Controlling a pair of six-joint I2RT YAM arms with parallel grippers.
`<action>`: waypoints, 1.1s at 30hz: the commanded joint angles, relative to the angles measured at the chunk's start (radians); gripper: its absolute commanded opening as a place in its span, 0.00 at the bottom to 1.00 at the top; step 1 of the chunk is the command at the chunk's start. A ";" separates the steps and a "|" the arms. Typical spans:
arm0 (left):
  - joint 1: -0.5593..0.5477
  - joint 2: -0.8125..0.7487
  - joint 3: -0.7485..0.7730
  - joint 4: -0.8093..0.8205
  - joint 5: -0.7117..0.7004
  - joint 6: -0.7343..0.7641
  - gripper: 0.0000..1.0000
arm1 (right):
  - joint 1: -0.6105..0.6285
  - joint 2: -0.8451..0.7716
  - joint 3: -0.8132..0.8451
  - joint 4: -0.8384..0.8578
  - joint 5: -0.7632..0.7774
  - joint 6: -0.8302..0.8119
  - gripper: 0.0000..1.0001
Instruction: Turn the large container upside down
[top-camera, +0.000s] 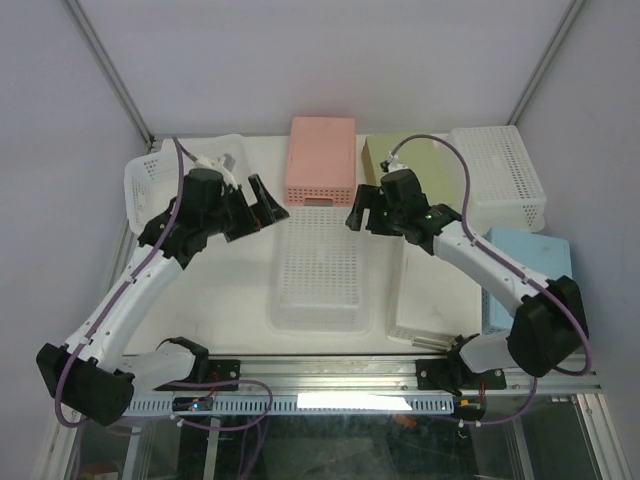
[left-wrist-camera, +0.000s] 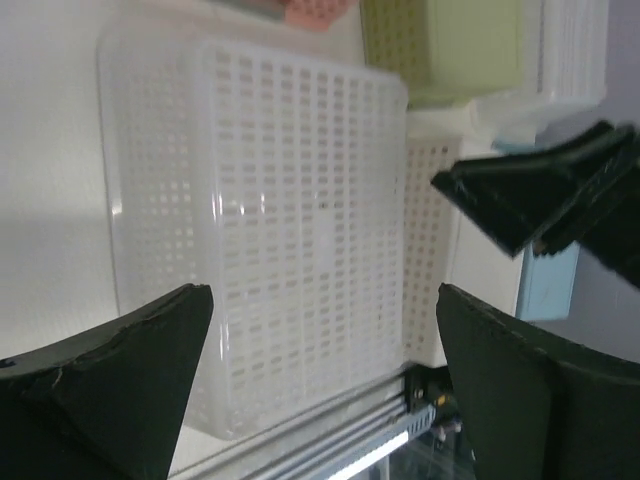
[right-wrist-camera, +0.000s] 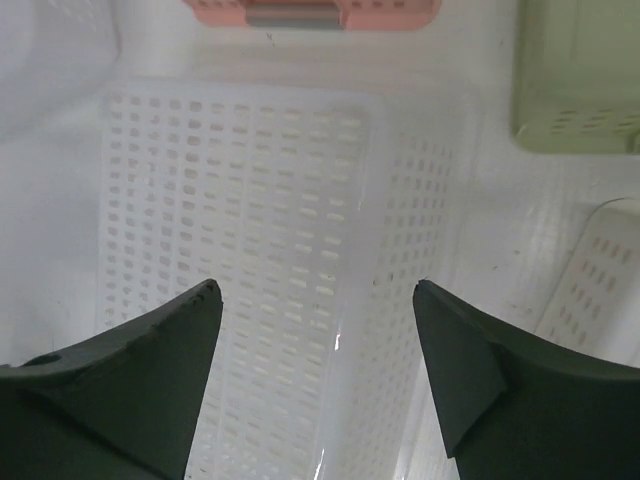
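Two grippers hover above the far end of the large container (top-camera: 318, 268), which lies lengthwise at the centre of the frame in the top view. The left gripper (top-camera: 255, 212) sits over its upper left corner and the right gripper (top-camera: 370, 218) over its upper right corner. We read both sets of jaws as spread wide. Each wrist view shows perforated plastic through the gap between the fingers, and nothing is pinched. Neither gripper touches the container.

We cannot tell from the perforated face alone whether the open side or the base faces up. We therefore judge the step as the release and retreat after a grasp, with the turn itself not yet confirmed.

If the container is still upright, the next move calls for lowering both grippers onto opposite long walls, closing on the rim, and rotating together.

Clearance is limited. A smaller white basket (top-camera: 425, 295) lies just beside the right wall, and the pink container (top-camera: 320, 158) lies near the far end.
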 joint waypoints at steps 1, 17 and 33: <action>0.022 0.099 0.252 -0.098 -0.357 0.076 0.99 | -0.008 -0.193 -0.002 0.003 0.154 -0.042 0.82; 0.133 0.890 0.882 -0.103 -0.629 0.210 0.93 | -0.049 -0.427 -0.116 -0.061 0.215 -0.032 0.85; 0.133 0.959 0.938 -0.109 -0.497 0.202 0.21 | -0.058 -0.437 -0.120 -0.064 0.187 -0.027 0.85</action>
